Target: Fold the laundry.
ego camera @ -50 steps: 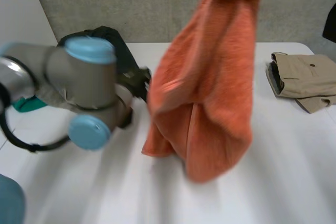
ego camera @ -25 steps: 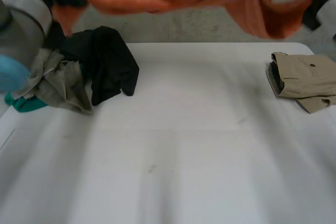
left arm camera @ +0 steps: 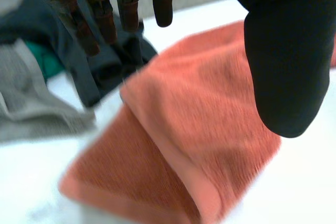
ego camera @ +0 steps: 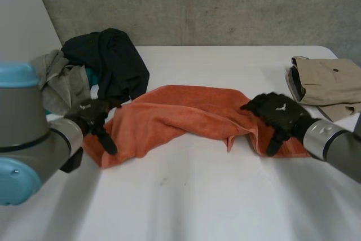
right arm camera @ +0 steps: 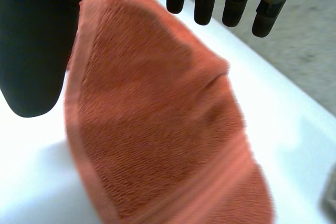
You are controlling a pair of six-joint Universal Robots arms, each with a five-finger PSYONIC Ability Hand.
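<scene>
Orange towel (ego camera: pixel 186 114) on table (ego camera: pixel 197 196), left hand (ego camera: pixel 93 115) and right hand (ego camera: pixel 276 114) straight-fingered at its ends.

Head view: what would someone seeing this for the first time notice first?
The orange towel catches the eye first, lying rumpled and stretched sideways across the middle of the white table. The left hand is over one end and the right hand over the other, both with fingers open. Next come a heap of dark and grey clothes at the far left and a folded beige garment at the far right.
</scene>
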